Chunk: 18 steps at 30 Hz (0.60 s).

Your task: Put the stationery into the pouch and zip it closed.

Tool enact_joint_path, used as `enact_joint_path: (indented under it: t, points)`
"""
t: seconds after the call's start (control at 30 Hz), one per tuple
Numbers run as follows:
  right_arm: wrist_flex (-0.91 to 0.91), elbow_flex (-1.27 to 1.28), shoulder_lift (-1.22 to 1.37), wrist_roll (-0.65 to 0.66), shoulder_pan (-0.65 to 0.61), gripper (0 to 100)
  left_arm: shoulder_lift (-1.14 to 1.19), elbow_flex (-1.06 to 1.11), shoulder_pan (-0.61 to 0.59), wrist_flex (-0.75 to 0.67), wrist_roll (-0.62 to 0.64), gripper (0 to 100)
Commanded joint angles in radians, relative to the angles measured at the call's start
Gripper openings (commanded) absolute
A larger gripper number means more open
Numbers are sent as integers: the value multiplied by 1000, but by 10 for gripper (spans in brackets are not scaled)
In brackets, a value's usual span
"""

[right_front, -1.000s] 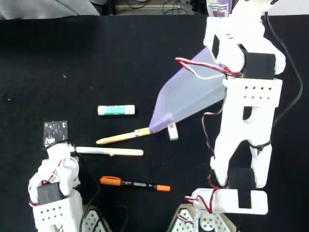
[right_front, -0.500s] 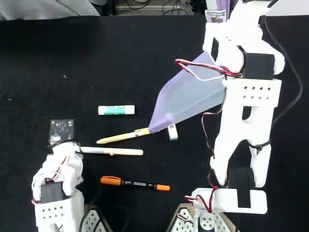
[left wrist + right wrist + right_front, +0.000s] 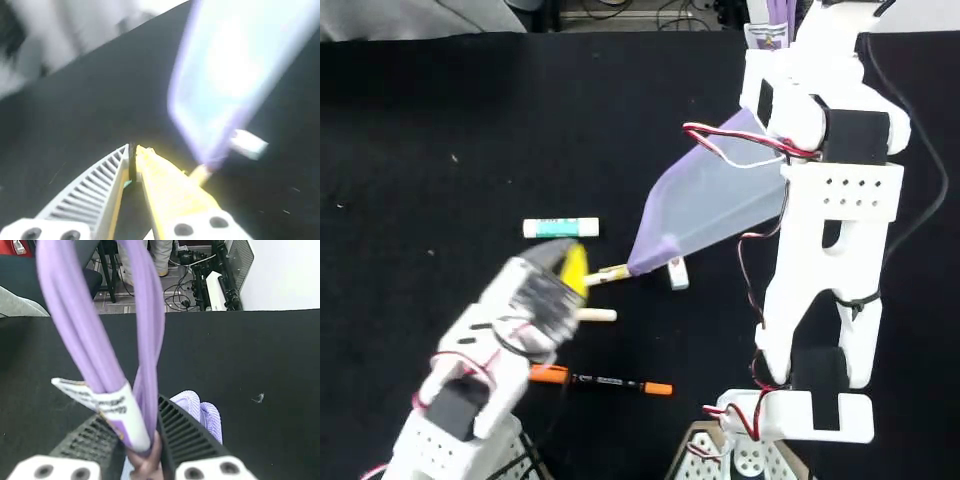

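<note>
My right gripper [image 3: 142,450] is shut on a bundle of purple straps and holds it above the table; the purple pouch [image 3: 710,205] has its low corner near the yellow pen [image 3: 610,273] and a small white eraser [image 3: 677,272]. My left gripper [image 3: 575,262] hovers between the glue stick [image 3: 560,228] and the yellow pen, with its white and yellow fingers together on nothing. In the left wrist view, the left gripper [image 3: 132,150] points toward the pouch [image 3: 235,65], the yellow pen tip [image 3: 200,175] and the eraser [image 3: 247,142]. A white pen [image 3: 598,315] lies partly under the left arm. An orange marker [image 3: 605,381] lies nearer the arm bases.
A black cloth [image 3: 470,120] covers the table, with nothing on it at the far left. The right arm's white body [image 3: 830,250] stands tall along the right side. Chairs and cables [image 3: 200,275] lie beyond the table's far edge.
The left arm has swung up from the near-left corner toward the table's middle, over the white pen. The right arm and pouch have held still.
</note>
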Motion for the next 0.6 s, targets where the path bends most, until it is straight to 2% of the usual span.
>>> enact_joint_path:
  t: [0.0, 0.07, 0.17, 0.23, 0.33, 0.57]
  points:
    - [2, -50, -8, 0, -12, 12, -8, 90, 94, -176, -64, 30]
    - [2, -50, -8, 0, -14, 12, -3, 139, 93, -278, -61, 30]
    - [2, -48, -8, 0, -17, 12, -5, 127, 113, -307, -60, 36]
    - [2, -50, -8, 0, -17, 12, -5, 130, 151, -336, -58, 95]
    - [2, -51, -8, 0, -17, 12, -2, 134, 200, -338, -41, 199]
    - [15, -42, -70, 0, -18, 12, 0, 87, 222, -347, 34, 214]
